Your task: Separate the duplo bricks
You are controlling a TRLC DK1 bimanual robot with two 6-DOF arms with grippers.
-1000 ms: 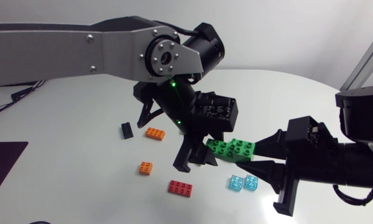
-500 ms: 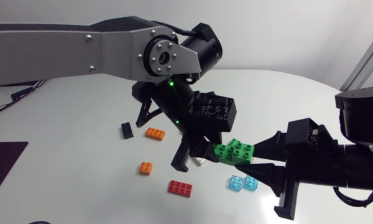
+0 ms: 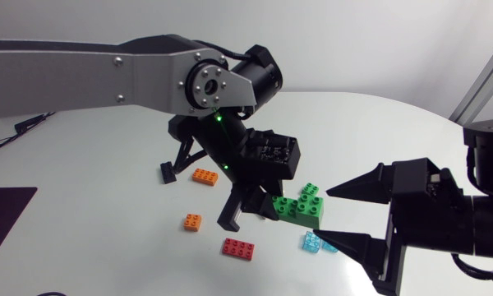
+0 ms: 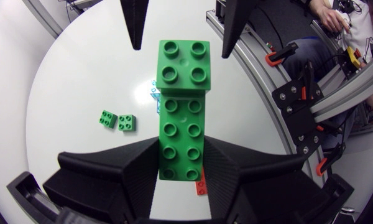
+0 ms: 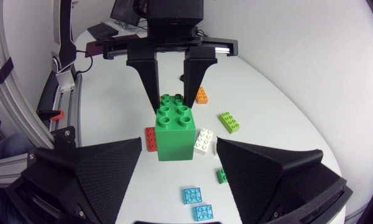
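My left gripper (image 3: 259, 210) is shut on the near end of a long green duplo brick (image 4: 181, 140), held above the table. A square green brick (image 4: 184, 65) is stacked on the long brick's far end; in the head view the green stack (image 3: 300, 207) hangs near the middle. My right gripper (image 3: 319, 215) is open. Its two fingertips (image 4: 135, 28) stand apart on either side of the square brick without touching it. In the right wrist view the stack (image 5: 176, 130) sits ahead of my wide-open right gripper (image 5: 179, 152), with the left fingers (image 5: 150, 81) clamping it from behind.
Loose bricks lie on the white table: a black one (image 3: 166, 172), an orange one (image 3: 205, 176), a small orange one (image 3: 192, 221), a red one (image 3: 239, 248), clear blue ones (image 3: 312, 242), a white one (image 5: 204, 140) and a green one (image 5: 229, 121). A dark mat (image 3: 4, 214) lies at the left edge.
My left gripper closed on the green stack. My right gripper then let go, opened wide and drew back to the right; the stack shifted slightly left and down.
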